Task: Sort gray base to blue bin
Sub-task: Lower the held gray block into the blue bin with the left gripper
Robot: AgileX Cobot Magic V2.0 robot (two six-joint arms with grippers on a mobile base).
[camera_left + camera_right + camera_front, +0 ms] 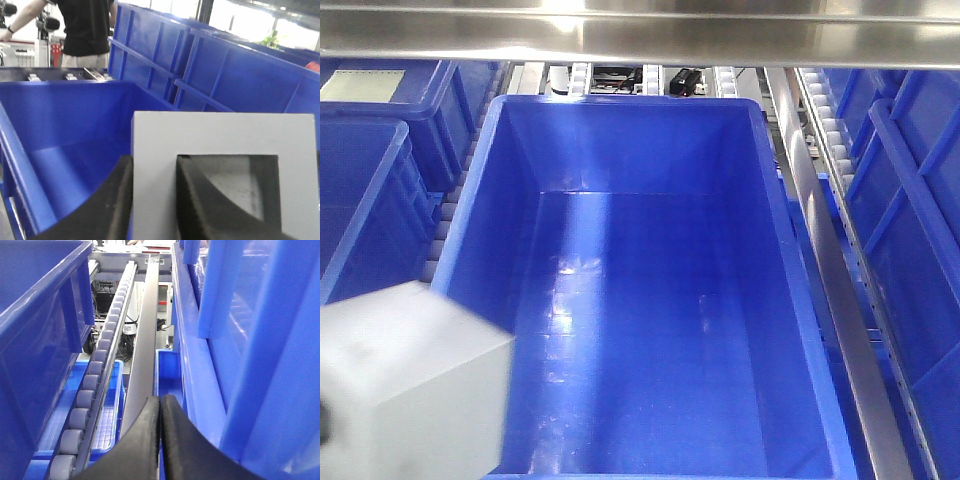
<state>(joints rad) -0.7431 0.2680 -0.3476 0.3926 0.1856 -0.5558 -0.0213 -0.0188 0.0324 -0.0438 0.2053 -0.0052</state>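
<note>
Gray and matte, the gray base [225, 150] sits in the grip of the left end effector [152, 200]: in the left wrist view, one black finger [107, 205] bears on the block's outer left side and the other finger [210, 205] reaches into the square recess, so that the left wall of the block is pinched between them. The recessed face is turned toward the wrist camera. In the front view, the same block [410, 385] appears blurred at the lower left corner, overlapping the near left rim of the blue bin [485, 190]; whether it is touching the rim cannot be determined. The bin interior shows bare glossy walls and floor. More blue totes [375, 150] stand on either side, separated by roller tracks [455, 185] and a metal rail [825, 260]. The right end effector [160, 440] has its two black fingers pressed together with nothing between them; it points along a roller conveyor [97, 375] running between blue containers. A person in a black shirt [82, 25] stands beyond the bins in the left wrist view.
</note>
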